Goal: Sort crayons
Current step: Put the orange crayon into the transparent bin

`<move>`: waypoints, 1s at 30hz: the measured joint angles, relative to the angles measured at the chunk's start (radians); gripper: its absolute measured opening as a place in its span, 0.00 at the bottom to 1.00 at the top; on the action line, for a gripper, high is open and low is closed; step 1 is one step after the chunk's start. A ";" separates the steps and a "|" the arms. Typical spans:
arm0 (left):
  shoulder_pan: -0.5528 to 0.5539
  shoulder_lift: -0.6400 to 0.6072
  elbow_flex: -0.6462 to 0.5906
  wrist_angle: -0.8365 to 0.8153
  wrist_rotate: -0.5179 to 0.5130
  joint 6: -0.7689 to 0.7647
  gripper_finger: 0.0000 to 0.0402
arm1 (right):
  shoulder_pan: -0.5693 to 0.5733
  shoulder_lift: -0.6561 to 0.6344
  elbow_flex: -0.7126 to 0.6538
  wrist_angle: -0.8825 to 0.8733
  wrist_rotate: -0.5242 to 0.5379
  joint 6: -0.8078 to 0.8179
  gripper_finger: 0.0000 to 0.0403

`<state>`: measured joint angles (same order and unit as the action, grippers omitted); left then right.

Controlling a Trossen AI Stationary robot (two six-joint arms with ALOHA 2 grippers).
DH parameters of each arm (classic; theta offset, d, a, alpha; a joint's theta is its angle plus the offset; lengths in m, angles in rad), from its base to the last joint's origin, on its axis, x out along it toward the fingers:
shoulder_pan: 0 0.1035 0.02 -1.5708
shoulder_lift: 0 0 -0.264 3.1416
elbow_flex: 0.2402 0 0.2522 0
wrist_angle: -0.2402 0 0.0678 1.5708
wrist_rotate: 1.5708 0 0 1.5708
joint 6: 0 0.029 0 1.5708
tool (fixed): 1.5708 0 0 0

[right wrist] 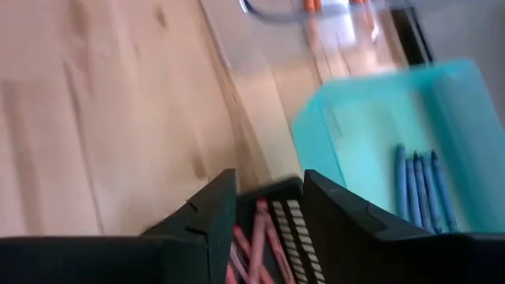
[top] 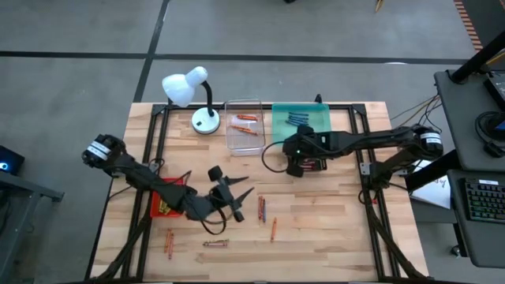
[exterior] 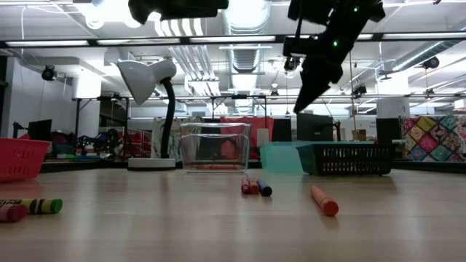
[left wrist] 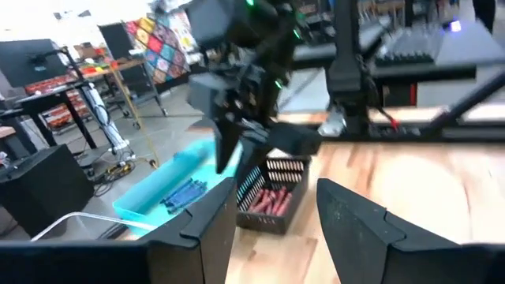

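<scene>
Now: loose short wax crayons lie mid-table, long axes front-to-back | left gripper just beside them, fingers spread, empty, nearer | right gripper over black mesh tray, parted, empty

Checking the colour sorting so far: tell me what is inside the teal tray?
The teal tray holds several blue crayons lying side by side near one wall; the rest of its floor that shows is bare. The right gripper hovers open over the black tray beside it, hiding one corner.
</scene>
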<state>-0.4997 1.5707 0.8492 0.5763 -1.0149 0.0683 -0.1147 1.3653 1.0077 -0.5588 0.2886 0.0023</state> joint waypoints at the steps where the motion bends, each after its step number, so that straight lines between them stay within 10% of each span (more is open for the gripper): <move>1: -0.005 0.000 0.029 -0.077 0.000 -0.025 0.40 | 0.011 -0.005 0.000 0.015 0.000 0.000 0.34; 8: -0.019 0.000 0.293 -0.960 0.043 -0.503 0.40 | 0.086 -0.036 0.000 0.106 0.000 -0.005 0.32; 14: -0.047 0.021 0.493 -1.642 0.424 -1.077 0.40 | 0.113 -0.038 -0.001 0.152 0.000 -0.013 0.32; 30: -0.266 0.072 0.523 -1.716 0.943 -1.768 0.40 | 0.115 -0.027 -0.008 0.269 -0.002 -0.047 0.31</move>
<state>-0.7658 1.6430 1.3724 -1.1397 -0.0718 -1.6994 0.0007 1.3388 0.9996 -0.2894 0.2870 -0.0448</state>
